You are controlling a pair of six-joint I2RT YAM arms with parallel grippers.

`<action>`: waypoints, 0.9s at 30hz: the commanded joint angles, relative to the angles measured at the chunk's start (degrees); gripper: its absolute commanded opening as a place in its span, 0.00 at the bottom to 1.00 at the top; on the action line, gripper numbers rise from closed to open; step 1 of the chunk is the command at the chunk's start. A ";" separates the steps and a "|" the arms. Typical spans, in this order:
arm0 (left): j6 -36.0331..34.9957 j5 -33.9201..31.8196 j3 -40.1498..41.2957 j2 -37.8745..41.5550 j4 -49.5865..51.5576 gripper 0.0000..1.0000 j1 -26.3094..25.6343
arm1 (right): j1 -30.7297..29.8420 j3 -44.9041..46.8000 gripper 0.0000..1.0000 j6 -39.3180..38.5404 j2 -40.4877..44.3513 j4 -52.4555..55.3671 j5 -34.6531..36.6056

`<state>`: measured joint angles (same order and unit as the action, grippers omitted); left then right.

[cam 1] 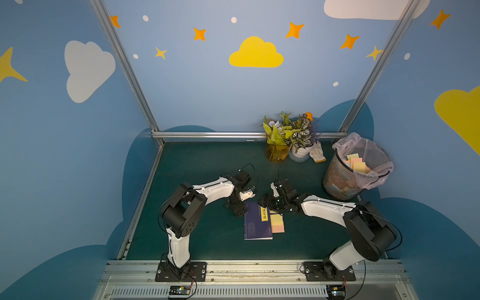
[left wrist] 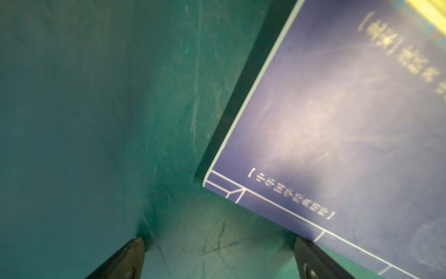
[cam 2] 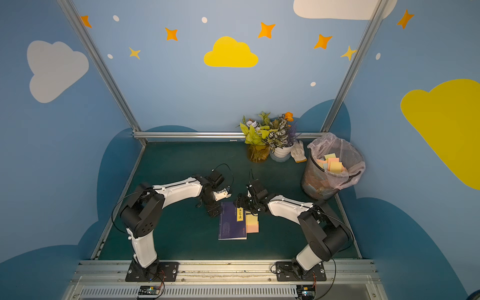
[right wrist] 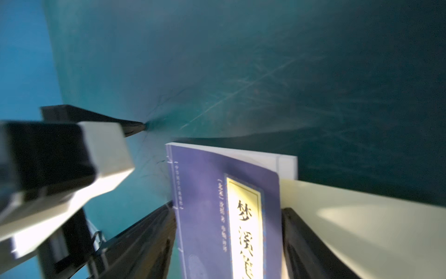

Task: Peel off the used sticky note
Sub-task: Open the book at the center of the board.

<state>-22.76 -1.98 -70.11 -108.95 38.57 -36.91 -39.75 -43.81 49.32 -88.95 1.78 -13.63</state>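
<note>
A blue book (cam 1: 255, 223) (cam 2: 230, 224) lies flat on the green table. Yellow and pink sticky notes (cam 1: 277, 222) (cam 2: 252, 222) stick out from under its cover on the right. My right gripper (cam 1: 270, 205) (right wrist: 228, 207) hangs over the book's far end, open. One finger runs along the spine and the other lies over the pale yellow note (right wrist: 362, 229). I cannot tell whether they touch. My left gripper (cam 1: 240, 210) (left wrist: 218, 241) stands wide open at the book's far left corner (left wrist: 325, 120), with only bare table between its fingers.
A mesh waste bin (cam 1: 337, 181) lined with a plastic bag holds several discarded notes at the back right. Two potted plants (cam 1: 288, 135) and a white glove (cam 1: 318, 153) stand along the back rail. Metal frame rails border the table.
</note>
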 commanded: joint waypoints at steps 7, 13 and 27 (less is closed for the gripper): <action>0.88 -2.77 0.96 -5.87 -5.83 1.00 -0.98 | -0.53 2.20 0.69 3.70 2.77 -7.50 -5.39; 0.79 -2.68 1.23 -5.58 -6.04 1.00 -0.98 | -0.07 3.57 0.69 4.62 0.97 -10.77 -5.78; 0.66 -2.50 1.51 -5.42 -6.21 1.00 -0.98 | 0.92 4.62 0.53 5.55 -2.40 -15.72 -9.14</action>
<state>-22.74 -2.33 -71.09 -109.56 39.64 -37.08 -39.00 -39.13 54.35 -90.39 -10.68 -20.47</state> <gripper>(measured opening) 0.994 0.537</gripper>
